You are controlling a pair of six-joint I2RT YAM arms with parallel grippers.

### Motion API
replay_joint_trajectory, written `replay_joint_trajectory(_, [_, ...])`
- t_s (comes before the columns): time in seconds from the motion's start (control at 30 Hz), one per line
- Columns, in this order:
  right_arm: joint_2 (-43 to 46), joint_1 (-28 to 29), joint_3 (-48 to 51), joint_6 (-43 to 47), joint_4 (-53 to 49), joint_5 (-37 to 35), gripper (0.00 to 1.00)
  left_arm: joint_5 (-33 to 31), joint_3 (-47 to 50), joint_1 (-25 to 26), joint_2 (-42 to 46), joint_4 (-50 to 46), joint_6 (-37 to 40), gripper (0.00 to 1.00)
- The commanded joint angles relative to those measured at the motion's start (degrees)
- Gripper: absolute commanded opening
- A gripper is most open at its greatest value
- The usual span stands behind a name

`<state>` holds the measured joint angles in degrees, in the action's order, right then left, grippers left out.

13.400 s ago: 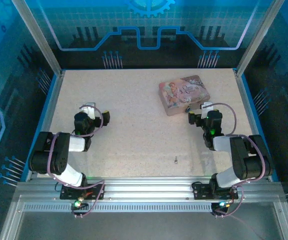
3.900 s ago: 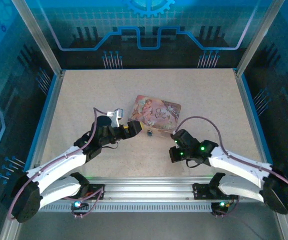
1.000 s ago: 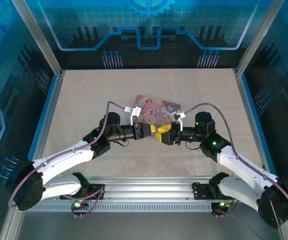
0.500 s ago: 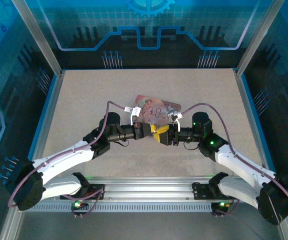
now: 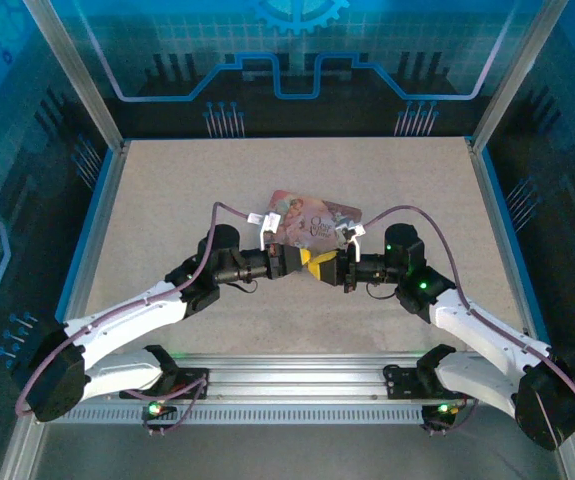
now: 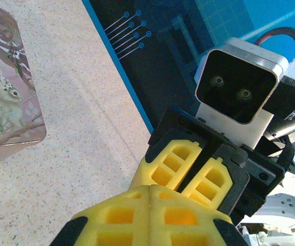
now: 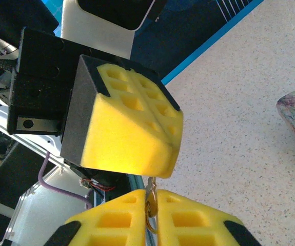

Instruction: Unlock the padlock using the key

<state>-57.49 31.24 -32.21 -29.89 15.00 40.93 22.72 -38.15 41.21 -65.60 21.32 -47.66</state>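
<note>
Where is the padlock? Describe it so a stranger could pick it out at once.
Find the pink tin midway across the speckled table; just in front of it the left claw and right claw meet tip to tip. In the right wrist view the right claw pinches the padlock there: a tiny brass-yellow metal sliver, unlike the bulky yellow claws around it.

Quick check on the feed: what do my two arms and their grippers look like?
The left arm and right arm have white shells, black joints and looping purple-grey cables; green lights glow on the right one. The left gripper and right gripper are black with yellow waffle-grid fingers and white-cased wrist cameras.
</note>
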Motion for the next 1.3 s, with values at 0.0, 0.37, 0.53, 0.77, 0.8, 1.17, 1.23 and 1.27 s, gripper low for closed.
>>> replay_joint_trajectory(0.0, [0.88, 0.91, 0.07, 0.61, -0.68, 0.16, 0.09, -1.65, 0.14, 0.44, 1.42, 0.96, 0.29, 0.0])
replay_joint_trajectory(0.37, [2.56, 0.2, 0.35, 1.24, -4.02, -2.34, 0.02, -2.57, 0.55, 0.41, 2.84, 0.26, 0.77, 0.0])
replay_joint_trajectory(0.53, [2.55, -0.4, -1.55, 3.56, -9.21, -3.83, 0.0, -2.97, 0.82, 0.29, 3.65, -0.24, 1.39, 0.09])
replay_joint_trajectory(0.77, [1.51, -2.62, -3.96, 8.38, -18.86, -6.73, 0.0, -7.11, -0.48, 0.04, 7.22, -11.36, 6.1, 0.51])
replay_joint_trajectory(0.8, [0.9, -3.18, -4.09, 8.68, -19.37, -6.61, 0.0, -7.84, -0.37, -0.09, 7.63, -12.68, 6.78, 0.56])
replay_joint_trajectory(1.17, [-15.98, -8.52, -10.39, 8.45, -16.06, -4.89, 0.0, -15.25, 1.43, -0.16, 1.37, -22.67, 19.46, 0.74])
replay_joint_trajectory(1.23, [-19.21, -9.64, -12.0, 7.72, -14.52, -4.27, 0.0, -15.12, 1.24, 0.02, -1.45, -21.65, 20.63, 0.75])
replay_joint_trajectory(1.27, [-20.78, -10.24, -12.85, 7.48, -13.87, -4.07, 0.0, -15.07, 1.32, 0.1, -2.65, -20.63, 21.24, 0.75])
